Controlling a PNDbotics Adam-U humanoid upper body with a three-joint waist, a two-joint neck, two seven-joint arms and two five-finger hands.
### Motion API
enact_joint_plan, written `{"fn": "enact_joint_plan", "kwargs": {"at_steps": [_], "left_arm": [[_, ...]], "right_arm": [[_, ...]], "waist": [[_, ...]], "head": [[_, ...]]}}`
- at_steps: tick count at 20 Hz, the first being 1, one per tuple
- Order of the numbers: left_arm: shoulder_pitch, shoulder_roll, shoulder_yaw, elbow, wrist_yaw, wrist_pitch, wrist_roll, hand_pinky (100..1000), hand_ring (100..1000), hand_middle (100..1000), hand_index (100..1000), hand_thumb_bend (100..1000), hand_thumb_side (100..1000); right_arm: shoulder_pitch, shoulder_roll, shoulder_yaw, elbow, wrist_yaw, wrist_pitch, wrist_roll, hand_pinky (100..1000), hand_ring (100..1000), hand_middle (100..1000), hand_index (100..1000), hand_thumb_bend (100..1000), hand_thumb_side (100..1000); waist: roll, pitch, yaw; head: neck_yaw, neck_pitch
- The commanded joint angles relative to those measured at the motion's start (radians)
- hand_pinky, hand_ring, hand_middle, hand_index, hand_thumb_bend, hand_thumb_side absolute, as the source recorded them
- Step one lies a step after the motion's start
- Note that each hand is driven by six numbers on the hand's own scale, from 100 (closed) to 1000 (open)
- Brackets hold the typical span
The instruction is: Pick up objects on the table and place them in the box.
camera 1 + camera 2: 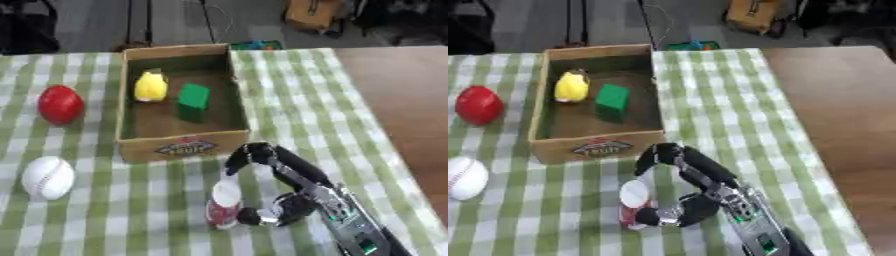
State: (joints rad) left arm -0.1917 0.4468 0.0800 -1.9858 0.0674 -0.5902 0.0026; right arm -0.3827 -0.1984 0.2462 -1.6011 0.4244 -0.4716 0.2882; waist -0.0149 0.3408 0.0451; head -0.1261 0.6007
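Observation:
A small red bottle with a white cap [224,204] stands on the checked cloth in front of the cardboard box [184,146]. My right hand [284,187] reaches in from the lower right and curls round it, fingers [241,159] over the far side and thumb [254,216] at the near side. Inside the box lie a yellow object [150,87] and a green block [192,99]. A red ball [60,104] and a white baseball [47,177] sit on the cloth left of the box. My left hand is out of sight.
The green-and-white checked cloth [289,90] covers most of the table; bare brown wood [402,95] shows on the right. Beyond the far edge are dark floor, stands and a brown box [312,12].

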Motion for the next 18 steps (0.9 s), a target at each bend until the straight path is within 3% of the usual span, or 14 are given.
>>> {"fn": "enact_joint_plan", "kwargs": {"at_steps": [1, 8, 9, 10, 11, 13, 18], "left_arm": [[-0.006, 0.011, 0.002, -0.014, -0.002, 0.0, -0.002, 372, 656, 771, 776, 100, 1000], [-0.009, 0.009, -0.002, -0.014, -0.003, 0.0, -0.007, 369, 654, 772, 776, 100, 1000], [-0.008, 0.008, -0.002, -0.014, -0.003, 0.001, -0.008, 369, 654, 772, 775, 100, 1000], [-0.008, 0.007, -0.002, -0.014, -0.003, 0.001, -0.009, 369, 654, 772, 775, 100, 1000], [-0.008, 0.006, -0.002, -0.014, -0.004, 0.001, -0.01, 368, 654, 772, 775, 100, 1000], [-0.008, 0.006, -0.002, -0.014, -0.004, 0.002, -0.01, 368, 654, 772, 775, 100, 1000], [-0.008, 0.004, -0.003, -0.014, -0.006, 0.003, -0.013, 367, 653, 772, 773, 100, 1000]], "right_arm": [[-0.019, -0.004, 0.007, 0.007, -0.009, -0.017, 0.007, 736, 723, 703, 717, 707, 743], [-0.025, 0.0, 0.01, 0.032, 0.012, -0.041, 0.023, 740, 727, 715, 726, 747, 689], [-0.025, 0.0, 0.01, 0.034, 0.017, -0.044, 0.028, 744, 730, 719, 735, 798, 632], [-0.024, 0.0, 0.01, 0.035, 0.022, -0.047, 0.034, 744, 730, 719, 735, 798, 632], [-0.024, 0.0, 0.01, 0.037, 0.028, -0.048, 0.044, 746, 732, 727, 744, 832, 540], [-0.023, 0.0, 0.008, 0.04, 0.038, -0.047, 0.061, 745, 731, 723, 745, 854, 474], [-0.026, 0.004, 0.003, 0.047, 0.051, -0.039, 0.076, 740, 724, 707, 730, 851, 457]], "waist": [[0.002, -0.012, 0.003], [0.002, -0.004, 0.008], [0.002, -0.003, 0.007], [0.002, -0.003, 0.007], [0.002, -0.002, 0.007], [0.002, -0.001, 0.007], [0.003, 0.002, 0.008]], "head": [[-0.006, -0.01], [-0.011, -0.013], [-0.012, -0.013], [-0.012, -0.013], [-0.012, -0.014], [-0.012, -0.015], [-0.013, -0.021]]}}
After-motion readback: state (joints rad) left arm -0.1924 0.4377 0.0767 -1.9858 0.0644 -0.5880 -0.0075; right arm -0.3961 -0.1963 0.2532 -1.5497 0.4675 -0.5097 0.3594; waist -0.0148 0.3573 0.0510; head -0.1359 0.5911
